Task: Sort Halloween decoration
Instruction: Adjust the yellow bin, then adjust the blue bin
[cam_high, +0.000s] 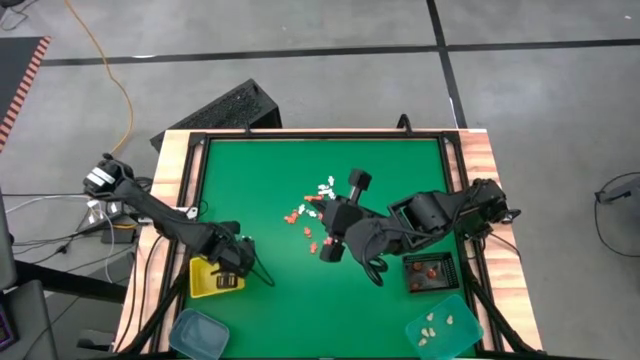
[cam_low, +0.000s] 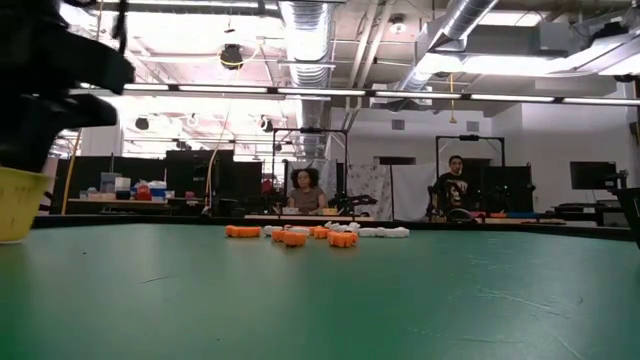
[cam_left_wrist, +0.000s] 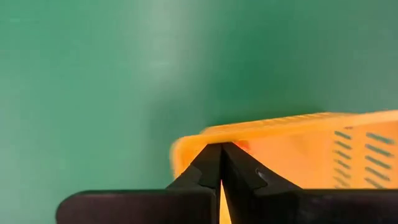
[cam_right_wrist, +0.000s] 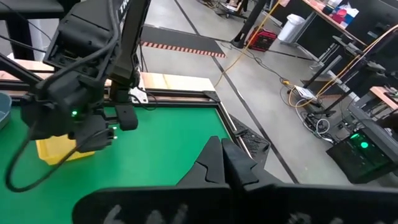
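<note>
The left end effector (cam_high: 232, 268) is hanging over the near-left part of the desk (cam_high: 260, 190), directly above the yellow tray (cam_high: 205, 280). In the left wrist view its fingers (cam_left_wrist: 208, 165) are pressing tip to tip, clenched, right over the tray's corner rim (cam_left_wrist: 267, 127); a small orange-red speck is showing just beside the tips, but whether anything is pinched there cannot be told.

The right end effector (cam_high: 332, 250) is hovering near the middle of the desk, reaching in from the right side. In the right wrist view its fingers (cam_right_wrist: 214, 158) are also meeting at the tips, clenched on nothing visible, and pointing across the green surface towards the desk's far left corner.

The Halloween decoration (cam_high: 312, 205) is lying scattered around the desk's centre, just beyond and left of the right end effector: orange-red pieces nearer, white ones farther. The low view is showing them as a low row (cam_low: 310, 235) on the green surface.

A black tray (cam_high: 430, 272) at the near right is holding a few reddish pieces, and a teal tray (cam_high: 443, 325) nearer still is holding several cream ones. Another teal tray (cam_high: 197, 335) is sitting at the near left.
</note>
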